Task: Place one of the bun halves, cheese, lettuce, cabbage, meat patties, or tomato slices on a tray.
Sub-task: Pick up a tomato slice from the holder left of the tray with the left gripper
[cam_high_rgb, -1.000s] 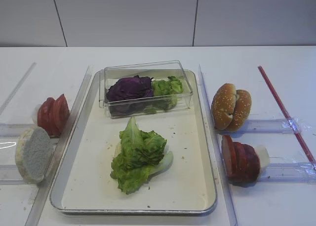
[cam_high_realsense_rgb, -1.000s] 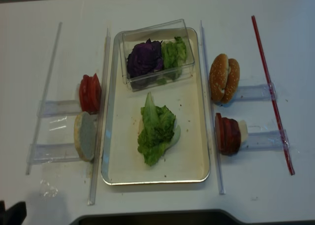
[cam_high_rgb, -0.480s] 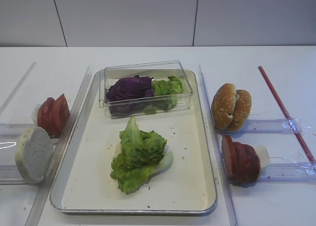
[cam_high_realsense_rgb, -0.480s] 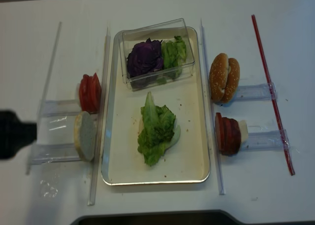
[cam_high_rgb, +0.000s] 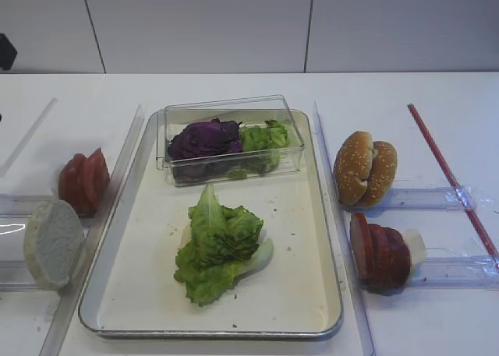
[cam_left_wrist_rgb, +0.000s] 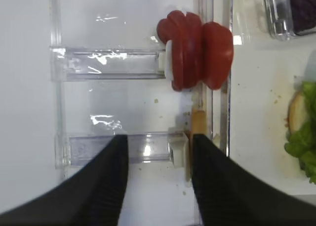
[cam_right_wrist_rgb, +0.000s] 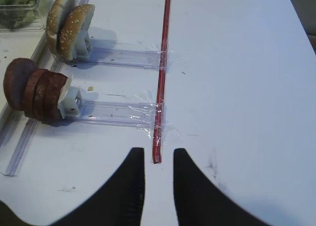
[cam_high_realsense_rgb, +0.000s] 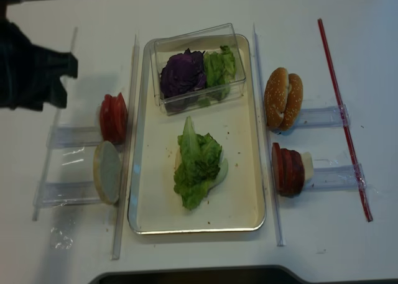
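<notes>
The left gripper (cam_left_wrist_rgb: 157, 174) hangs at the bottom of its wrist view, fingers (cam_left_wrist_rgb: 106, 186) partly open and holding nothing, above a clear holder and a bun edge. Just above it stand the tomato slices (cam_left_wrist_rgb: 200, 50). The right gripper (cam_right_wrist_rgb: 158, 186) (bottom centre of its view) is parted and bare over a red strip (cam_right_wrist_rgb: 162, 72). Lettuce (cam_high_rgb: 220, 243) lies mid-tray (cam_high_rgb: 312, 294); meat patties (cam_high_rgb: 380, 251) and bun halves (cam_high_rgb: 365, 167) sit right.

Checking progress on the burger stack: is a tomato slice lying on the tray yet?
No, the tomato slices stand left of the tray, which holds lettuce on a bun piece and a clear box.
</notes>
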Controlling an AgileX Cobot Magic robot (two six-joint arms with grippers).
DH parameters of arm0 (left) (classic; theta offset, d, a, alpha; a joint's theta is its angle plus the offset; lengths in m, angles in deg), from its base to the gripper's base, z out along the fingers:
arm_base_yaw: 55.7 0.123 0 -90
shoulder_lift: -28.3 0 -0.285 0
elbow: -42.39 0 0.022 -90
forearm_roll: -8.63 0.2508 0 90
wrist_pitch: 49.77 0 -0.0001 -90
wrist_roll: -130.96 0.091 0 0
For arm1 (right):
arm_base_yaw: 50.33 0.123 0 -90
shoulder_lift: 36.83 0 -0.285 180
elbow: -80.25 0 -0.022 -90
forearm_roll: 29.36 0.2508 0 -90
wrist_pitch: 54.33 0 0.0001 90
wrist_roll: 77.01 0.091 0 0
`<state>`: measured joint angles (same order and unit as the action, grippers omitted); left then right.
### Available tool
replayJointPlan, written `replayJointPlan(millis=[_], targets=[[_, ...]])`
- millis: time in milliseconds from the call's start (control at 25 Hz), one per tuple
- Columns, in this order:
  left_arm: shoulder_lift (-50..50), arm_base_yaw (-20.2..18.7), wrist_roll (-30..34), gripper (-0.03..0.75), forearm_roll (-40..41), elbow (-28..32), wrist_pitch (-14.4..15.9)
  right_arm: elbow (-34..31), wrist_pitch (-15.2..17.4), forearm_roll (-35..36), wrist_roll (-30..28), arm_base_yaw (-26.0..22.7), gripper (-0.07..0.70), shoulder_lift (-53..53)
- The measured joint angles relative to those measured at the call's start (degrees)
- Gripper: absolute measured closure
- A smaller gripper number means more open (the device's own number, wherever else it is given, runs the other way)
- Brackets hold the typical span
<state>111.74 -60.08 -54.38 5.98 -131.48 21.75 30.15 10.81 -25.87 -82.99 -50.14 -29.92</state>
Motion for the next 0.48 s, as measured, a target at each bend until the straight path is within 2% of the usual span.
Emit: replayJointPlan(millis=[480], targets=[[9.72, 0.00, 0.65, 0.423, 1.09, -5.63, -0.48, 0.00, 0.00, 0.00, 0.00, 0.00, 0.453, 0.00]])
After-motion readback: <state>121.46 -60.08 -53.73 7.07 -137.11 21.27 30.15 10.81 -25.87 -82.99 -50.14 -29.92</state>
